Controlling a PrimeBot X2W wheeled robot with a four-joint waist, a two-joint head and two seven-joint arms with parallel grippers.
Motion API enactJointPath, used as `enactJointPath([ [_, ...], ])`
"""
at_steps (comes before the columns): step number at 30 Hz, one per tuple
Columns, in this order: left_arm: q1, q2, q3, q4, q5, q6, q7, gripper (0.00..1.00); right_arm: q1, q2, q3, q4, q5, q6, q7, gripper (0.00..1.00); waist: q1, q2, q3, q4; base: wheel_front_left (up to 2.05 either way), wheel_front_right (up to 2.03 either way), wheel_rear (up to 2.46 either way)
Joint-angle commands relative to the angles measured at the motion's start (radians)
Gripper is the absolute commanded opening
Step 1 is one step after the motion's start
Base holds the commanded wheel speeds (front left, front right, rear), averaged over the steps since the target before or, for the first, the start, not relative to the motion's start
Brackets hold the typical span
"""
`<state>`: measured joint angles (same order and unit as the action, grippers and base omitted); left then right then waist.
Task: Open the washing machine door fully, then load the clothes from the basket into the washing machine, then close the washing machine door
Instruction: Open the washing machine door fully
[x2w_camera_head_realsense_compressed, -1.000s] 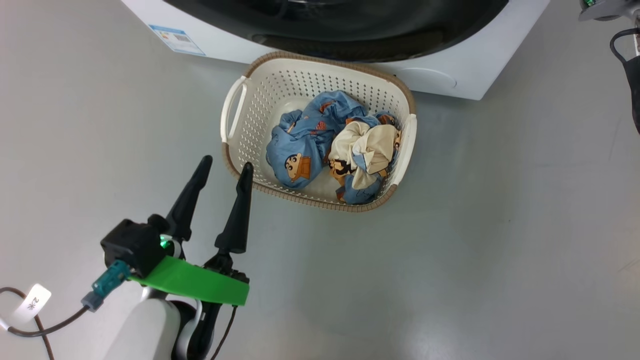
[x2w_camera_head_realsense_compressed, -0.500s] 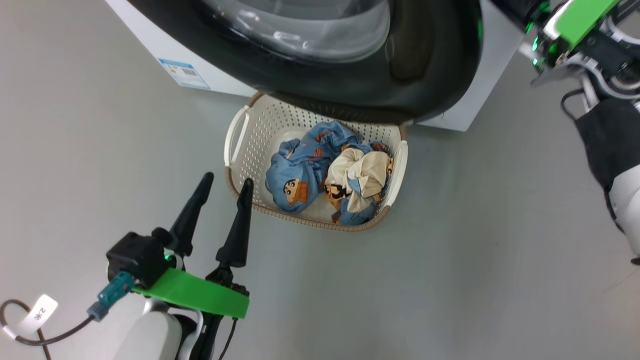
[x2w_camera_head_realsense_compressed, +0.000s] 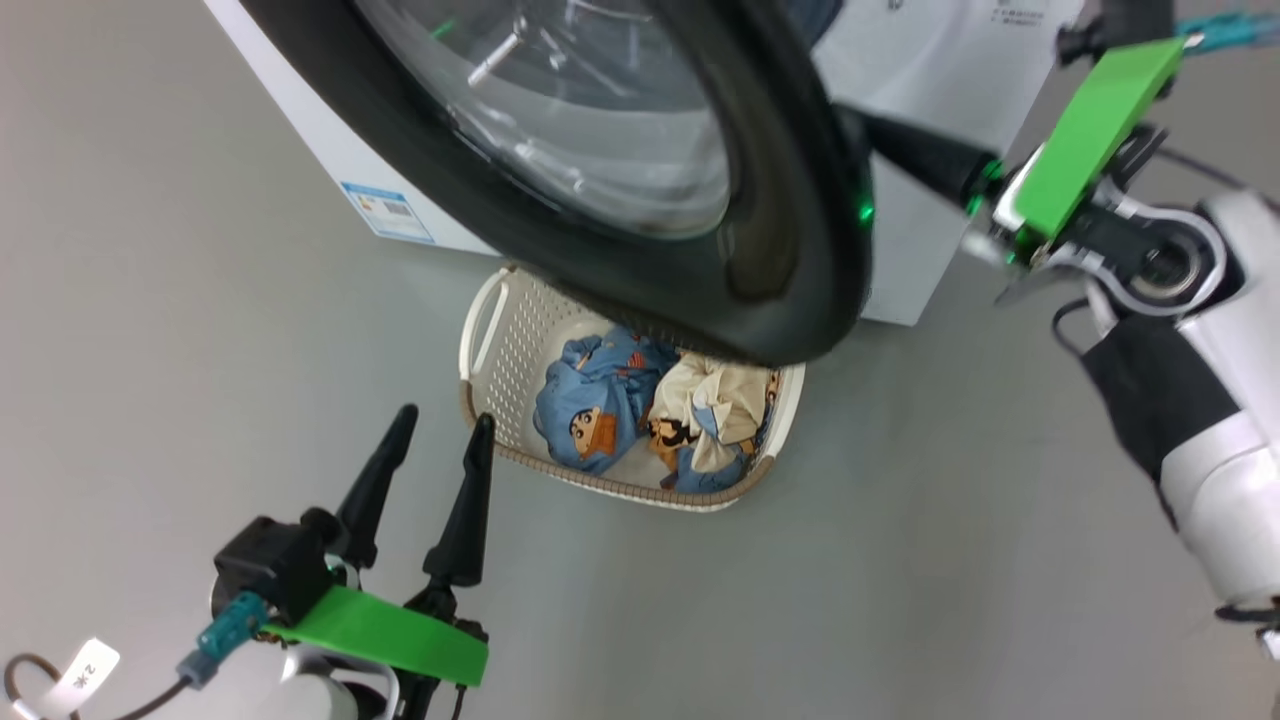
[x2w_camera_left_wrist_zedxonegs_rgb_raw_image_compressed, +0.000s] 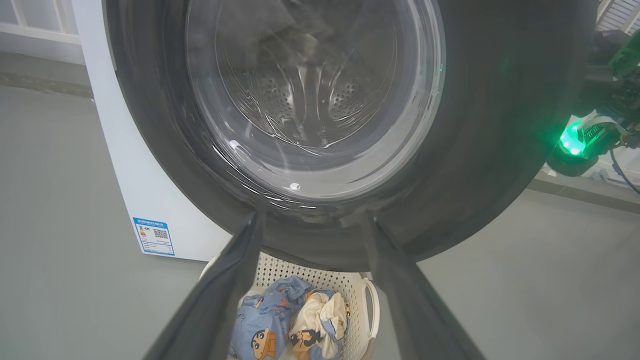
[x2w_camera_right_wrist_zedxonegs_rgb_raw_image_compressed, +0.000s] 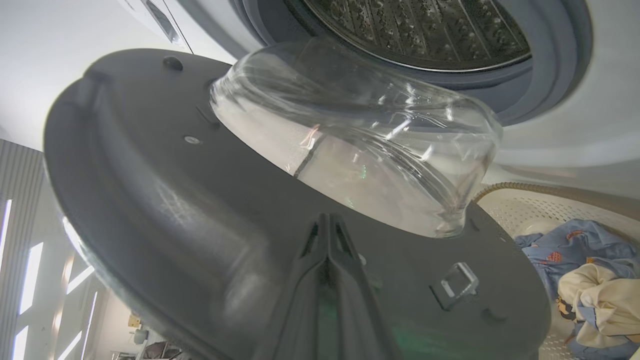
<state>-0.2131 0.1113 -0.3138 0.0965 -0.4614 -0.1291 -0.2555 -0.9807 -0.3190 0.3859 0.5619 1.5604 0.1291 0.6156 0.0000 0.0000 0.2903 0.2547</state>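
- Over the last second the washing machine door (x2w_camera_head_realsense_compressed: 800, 250) has been swung outward from the washing machine (x2w_camera_head_realsense_compressed: 930, 80), and the camera has been shifted as well. The far rim of the basket (x2w_camera_head_realsense_compressed: 600, 482) is now overhung.
- The opening is judged partial. The clothes (x2w_camera_head_realsense_compressed: 600, 410) are left in the basket at frame centre.
- The right gripper (x2w_camera_right_wrist_zedxonegs_rgb_raw_image_compressed: 327, 227) is pressed together and laid against the door's inner face. The left gripper (x2w_camera_head_realsense_compressed: 444, 416) is spread apart and empty at lower left.
- The glass bowl is pointed back at the drum (x2w_camera_right_wrist_zedxonegs_rgb_raw_image_compressed: 425, 30). The door is round, so no long axis is defined — the disc is slanted from upper left to lower right.

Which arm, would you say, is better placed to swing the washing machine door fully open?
Right: the right gripper, shut, is behind the door; the left gripper hangs open by the basket.
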Motion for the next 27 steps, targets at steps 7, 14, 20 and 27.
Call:
enactJointPath([
  [7, 0.029, 0.025, 0.042, -0.019, 0.014, -0.002, -0.006, 1.0, 0.091, 0.044, 0.054, -0.07, 0.01, 0.002, 0.039, 0.0, 0.0, 0.0, -0.046, 0.008, 0.0, 0.0, 0.0],
  [14, 0.057, 0.027, 0.048, -0.022, 0.021, -0.002, -0.006, 1.0, 0.148, 0.065, 0.079, -0.112, 0.02, 0.002, 0.065, 0.0, 0.0, 0.0, -0.082, 0.023, 0.0, 0.0, 0.0],
  [20, 0.077, 0.028, 0.055, -0.025, 0.027, -0.002, -0.006, 1.0, 0.187, 0.089, 0.094, -0.145, 0.031, 0.002, 0.082, 0.0, 0.0, 0.0, -0.101, 0.033, 0.0, 0.0, 0.0],
  [27, 0.09, 0.028, 0.06, -0.031, 0.031, -0.002, -0.006, 1.0, 0.224, 0.119, 0.115, -0.171, 0.029, 0.002, 0.093, 0.0, 0.0, 0.0, -0.116, 0.05, 0.0, 0.0, 0.0],
])
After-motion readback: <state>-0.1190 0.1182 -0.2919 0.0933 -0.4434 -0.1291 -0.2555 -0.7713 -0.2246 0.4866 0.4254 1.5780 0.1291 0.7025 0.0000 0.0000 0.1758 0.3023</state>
